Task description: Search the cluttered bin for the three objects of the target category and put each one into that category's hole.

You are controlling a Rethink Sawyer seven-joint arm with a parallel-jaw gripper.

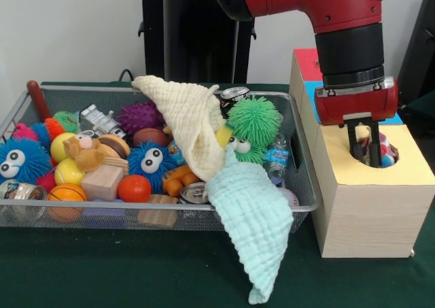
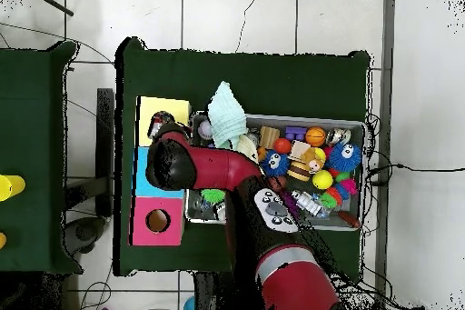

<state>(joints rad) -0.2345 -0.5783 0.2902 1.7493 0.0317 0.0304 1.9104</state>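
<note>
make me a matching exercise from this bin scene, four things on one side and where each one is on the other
Things:
1. gripper
2. mint cloth
3. green spiky ball
4. basketball

Places:
A. draped over the bin's front rim, hanging outside
B. in the bin's front corner, farthest from the box
C. over the hole in the box's yellow section
D. in the bin beside the cream cloth, near the box end

Pairs: 1-C, 2-A, 3-D, 4-B

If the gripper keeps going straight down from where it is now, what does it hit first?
The gripper points into the yellow section's hole, so it would probably first meet the colourful items inside; depth there is unclear.
</note>
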